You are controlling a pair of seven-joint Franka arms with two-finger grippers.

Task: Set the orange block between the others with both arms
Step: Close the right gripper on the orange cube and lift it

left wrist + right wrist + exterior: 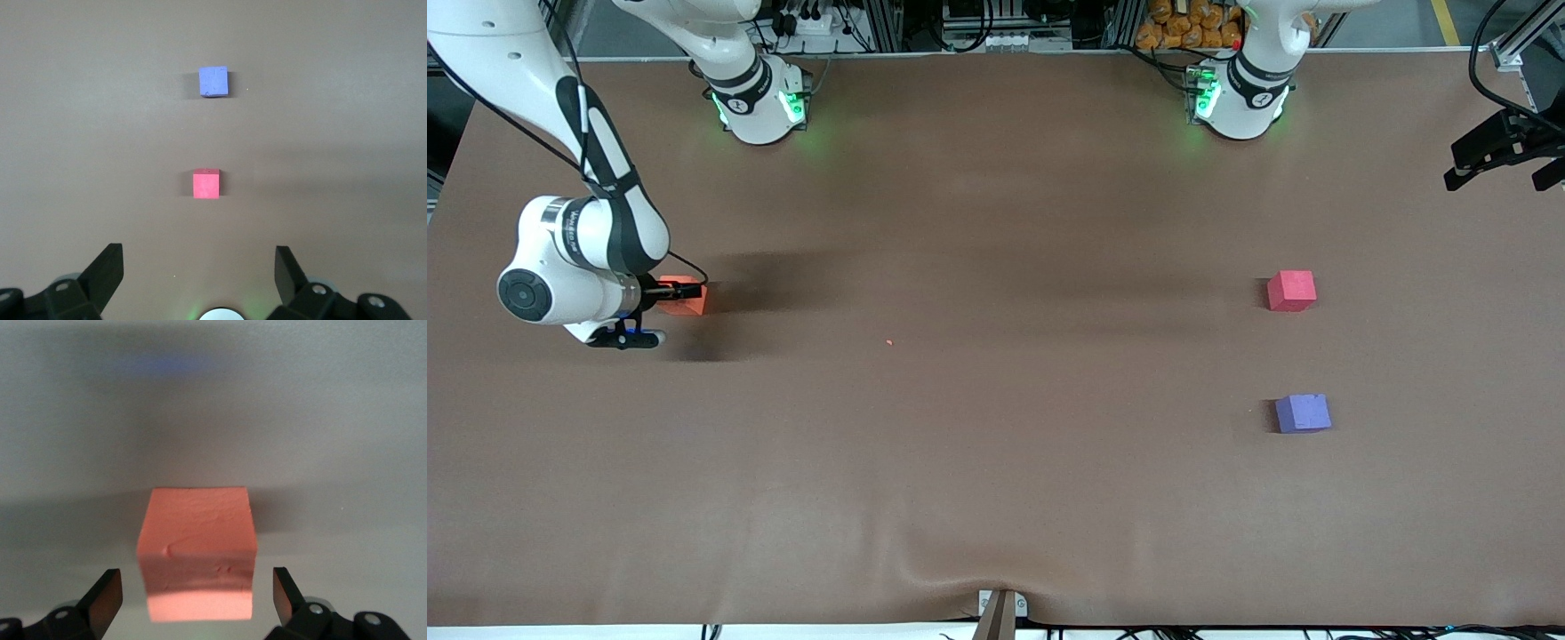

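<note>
Straddling the matte orange block (199,553), right claw (197,595) seemingly hangs wide.

A robotics lab: two white jointed arms (587,222) bolted along a brown-covered table's (996,498) edge, backed by aluminium framing and cables.

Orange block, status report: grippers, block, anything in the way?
Right gripper open, straddling orange block on table. Left gripper open, waiting above pinkish-red cube and purple cube. Gap between them clear.

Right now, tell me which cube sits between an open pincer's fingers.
The orange block, at the right arm's end of the table: the right pincer straddles it, open. The pinkish-red cube and purple cube stand alone.
</note>
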